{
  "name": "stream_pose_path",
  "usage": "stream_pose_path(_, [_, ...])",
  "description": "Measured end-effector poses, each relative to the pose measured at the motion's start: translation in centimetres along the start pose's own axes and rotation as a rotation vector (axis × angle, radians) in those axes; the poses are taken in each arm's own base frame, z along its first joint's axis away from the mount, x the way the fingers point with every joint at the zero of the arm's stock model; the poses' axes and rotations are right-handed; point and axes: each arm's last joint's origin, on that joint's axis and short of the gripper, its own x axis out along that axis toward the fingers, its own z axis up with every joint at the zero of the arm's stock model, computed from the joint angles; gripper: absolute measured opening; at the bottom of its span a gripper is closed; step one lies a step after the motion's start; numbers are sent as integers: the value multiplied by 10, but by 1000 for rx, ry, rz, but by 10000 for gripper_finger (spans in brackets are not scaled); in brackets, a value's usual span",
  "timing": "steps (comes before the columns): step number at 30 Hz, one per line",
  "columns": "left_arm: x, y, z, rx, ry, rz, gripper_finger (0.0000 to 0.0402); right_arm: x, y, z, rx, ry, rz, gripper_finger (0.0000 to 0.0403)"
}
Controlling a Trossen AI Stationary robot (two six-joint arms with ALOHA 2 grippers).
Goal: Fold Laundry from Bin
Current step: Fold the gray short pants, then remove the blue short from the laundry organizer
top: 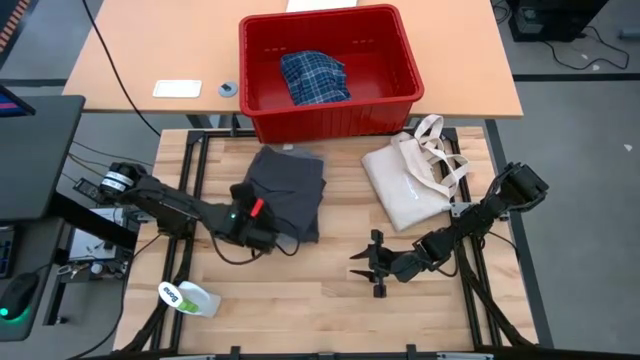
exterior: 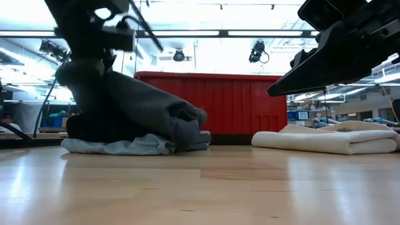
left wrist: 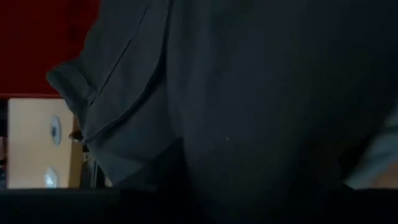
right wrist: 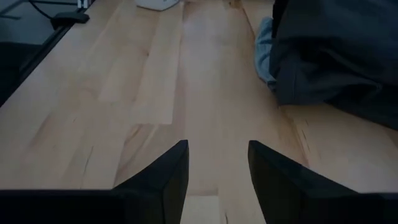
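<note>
Black cloth, a large black garment (top: 288,190), lies folded into a rough rectangle on the wooden table (top: 300,300) just in front of the red bin (top: 262,60). In the low view a light grey T-shirt (exterior: 119,147) shows as a pale layer beneath it, its edge peeping out along the table. A blue plaid shirt (top: 314,78) sits crumpled inside the bin, not yet taken out.

The left gripper (top: 262,238) is at the near corner of the dark pile, its wrist camera filled by dark fabric. Whether its jaws are clamped on the cloth or letting it go cannot be told, since the fingers are buried from every angle. The right gripper (top: 368,264) hovers over bare wood well apart from the pile, jaws apart with nothing between them, as its wrist view shows clearly.

The step in hand seems to be finishing the fold of the black garment. To do it well, the left arm should lay the corner flat and square with the edge beneath, let go only once the cloth is resting, then lift straight up so the fingers do not drag the layer askew. A smoothing press from the right gripper on the far edge would help keep the stack from shifting.

Beside the pile lies a cream tote bag (top: 405,185), and a small white and green bottle (top: 185,298) rests near the table's front left.
</note>
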Motion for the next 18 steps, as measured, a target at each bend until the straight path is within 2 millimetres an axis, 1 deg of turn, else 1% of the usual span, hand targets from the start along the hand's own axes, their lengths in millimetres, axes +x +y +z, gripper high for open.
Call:
stream_pose_path(3, [-16, 2, 9, -15, -17, -60, 221, 0, 0, 0, 0, 1, 3, 173])
stream_pose_path(6, [-43, 7, 26, -120, -29, -231, 270, 0, 0, 0, -6, 10, 5, 173])
stream_pose_path(9, [-72, 17, 44, -269, -49, -408, 297, -5, -2, 2, -11, 19, 6, 173])
stream_pose_path(11, [-88, 24, 53, -349, -98, -443, 303, -10, -4, 6, -11, 21, 6, 173])
stream_pose_path(13, [-96, 30, 59, -394, -187, -378, 305, -16, -6, 11, -12, 13, 7, 173])
stream_pose_path(15, [-95, 33, 62, -430, -274, -243, 306, -23, -8, 17, -23, -3, 10, 173])
stream_pose_path(16, [-93, 34, 62, -435, -305, -170, 306, -25, -9, 19, -28, -8, 9, 173])
stream_pose_path(18, [-80, 34, 59, -435, -321, -39, 306, -30, -11, 23, -40, -20, 3, 173])
